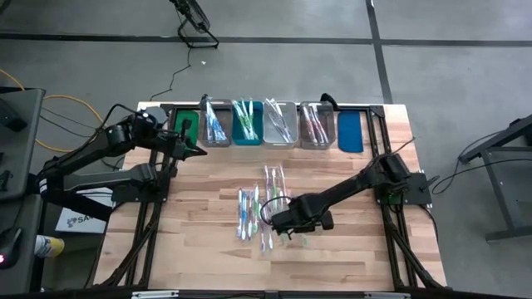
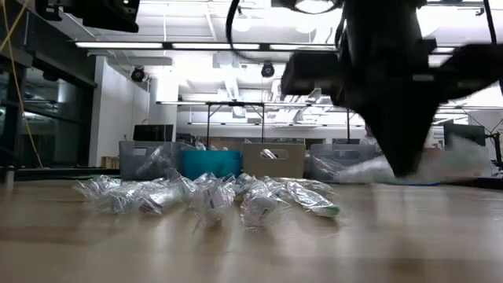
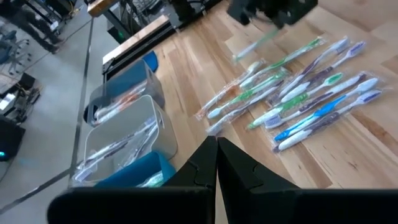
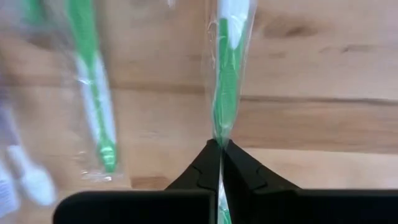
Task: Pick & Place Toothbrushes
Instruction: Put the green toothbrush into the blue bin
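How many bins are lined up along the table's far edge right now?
4, in a row from left to right in the high view: grey bin, teal bin, clear bin, another clear bin.

Wrapped toothbrushes (image 1: pixel 259 208) in blue, green, purple lie clustered mid-table; others fill the far bins.
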Motion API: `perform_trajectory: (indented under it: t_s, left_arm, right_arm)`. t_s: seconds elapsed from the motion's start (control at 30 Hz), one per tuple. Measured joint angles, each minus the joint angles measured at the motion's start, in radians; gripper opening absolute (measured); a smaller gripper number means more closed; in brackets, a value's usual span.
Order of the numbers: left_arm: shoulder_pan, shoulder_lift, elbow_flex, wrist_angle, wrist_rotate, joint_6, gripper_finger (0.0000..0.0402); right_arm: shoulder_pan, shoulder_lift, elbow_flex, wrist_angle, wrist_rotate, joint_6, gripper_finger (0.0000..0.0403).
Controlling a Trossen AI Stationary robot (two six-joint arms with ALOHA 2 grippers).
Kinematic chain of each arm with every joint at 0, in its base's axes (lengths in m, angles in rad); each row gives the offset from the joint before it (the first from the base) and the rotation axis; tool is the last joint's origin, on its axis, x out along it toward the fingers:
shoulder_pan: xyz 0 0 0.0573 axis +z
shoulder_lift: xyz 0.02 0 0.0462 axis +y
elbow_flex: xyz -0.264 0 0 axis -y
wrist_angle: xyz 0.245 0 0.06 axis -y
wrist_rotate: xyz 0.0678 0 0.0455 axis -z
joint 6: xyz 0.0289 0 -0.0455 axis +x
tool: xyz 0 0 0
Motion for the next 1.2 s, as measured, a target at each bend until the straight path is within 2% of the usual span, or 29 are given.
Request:
perform_trajectory:
  t_s: [0.2, 0.33, 0.53, 0.73, 0.83, 0.97, 1.2]
  left_arm:
    - [0.000, 0.083, 0.000, 0.047, 0.020, -0.003, 0.0008]
    - [0.000, 0.182, 0.000, 0.120, 0.085, -0.034, 0.0024]
    - [0.000, 0.325, 0.000, 0.353, 0.181, -0.179, 0.0113]
    - [0.000, 0.440, 0.000, 0.689, 0.225, -0.375, 0.0188]
    - [0.008, 0.489, 0.000, 0.855, 0.224, -0.472, 0.0202]
    - [0.043, 0.542, 0.001, 1.000, 0.224, -0.595, 0.0205]
    - [0.121, 0.595, 0.001, 1.091, 0.222, -0.708, 0.0205]
  right_arm:
    - [-0.004, -0.141, 0.001, -0.131, 0.127, -0.001, 0.0002]
    - [-0.017, -0.247, 0.001, -0.247, 0.253, -0.003, 0.0002]
    - [-0.095, -0.403, 0.001, -0.383, 0.462, -0.148, 0.0002]
    - [-0.252, -0.505, 0.001, -0.385, 0.630, -0.476, 0.0002]
    - [-0.353, -0.528, 0.001, -0.343, 0.651, -0.664, 0.0002]
    - [-0.481, -0.536, 0.001, -0.219, 0.625, -0.939, 0.0002]
    - [-0.690, -0.535, 0.001, 0.034, 0.444, -1.363, 0.0002]
